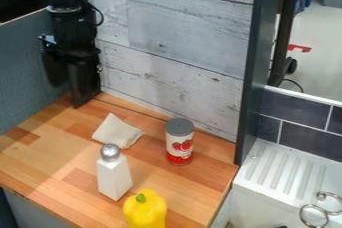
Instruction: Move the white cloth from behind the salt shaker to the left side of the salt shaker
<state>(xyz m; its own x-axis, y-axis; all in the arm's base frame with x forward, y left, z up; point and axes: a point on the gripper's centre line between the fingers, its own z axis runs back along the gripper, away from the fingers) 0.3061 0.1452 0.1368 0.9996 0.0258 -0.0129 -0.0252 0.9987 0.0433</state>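
In the camera view, the black gripper [85, 90] hangs at the upper left, near the back corner of the wooden counter [40, 144]. Whether it is released or clenched, one cannot tell. The pale, crumpled cloth [115, 131] is the thing nearest to it, and lies apart from it. To the right of the cloth the can [179, 142] stands upright; in front are the white shaker [113, 174] and the yellow pepper [145, 212].
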